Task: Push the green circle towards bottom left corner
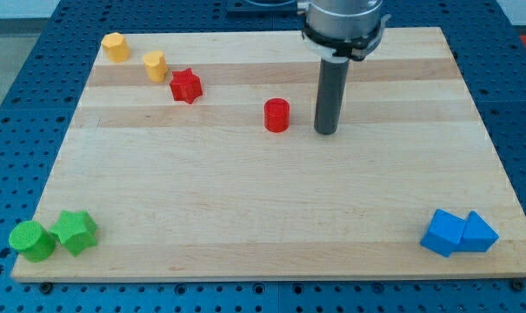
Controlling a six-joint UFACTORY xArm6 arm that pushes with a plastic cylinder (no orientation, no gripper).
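Note:
The green circle (31, 240) sits at the board's bottom left corner, touching a green star (75, 231) on its right. My tip (326, 131) stands on the board in the upper middle, far from the green circle, just to the right of a red cylinder (277, 115) with a small gap between them.
A red star (185, 85) and two yellow blocks, one (155, 65) next to it and one (115, 46) at the top left corner. Two blue blocks touch at the bottom right, a cube (443, 232) and a triangular one (477, 233). The wooden board (263, 200) lies on a blue perforated table.

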